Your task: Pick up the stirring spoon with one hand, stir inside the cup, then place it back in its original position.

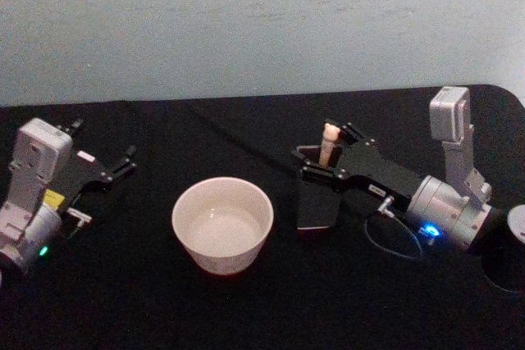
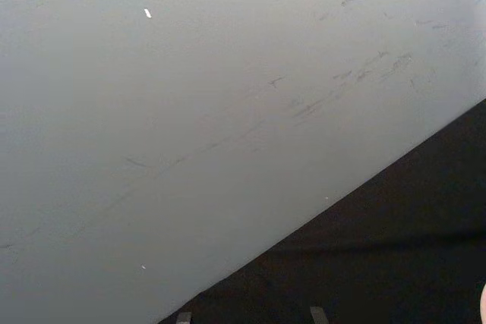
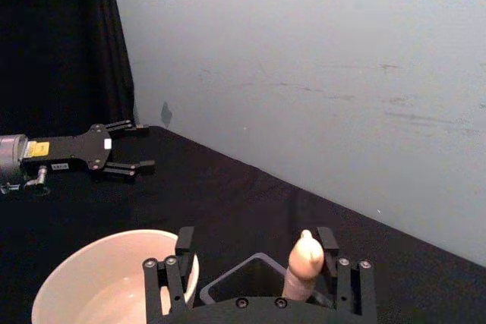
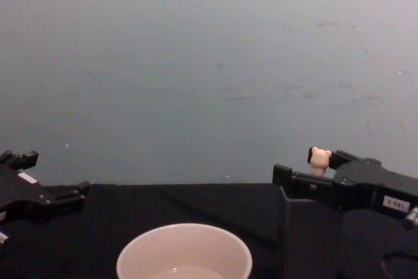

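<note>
The stirring spoon stands upright in the dark grey holder box, its beige bear-topped handle sticking out above the rim. My right gripper is open and straddles that handle at the box's top. In the right wrist view the handle stands between the two fingers, nearer one of them and apart from the other. The cream-white cup sits left of the box and holds only a pale inside. My left gripper rests open at the table's left, away from the cup.
A black cloth covers the table, and a pale wall rises behind its far edge. A cable loops from the right wrist onto the cloth. A white round part of my right arm shows at the right edge.
</note>
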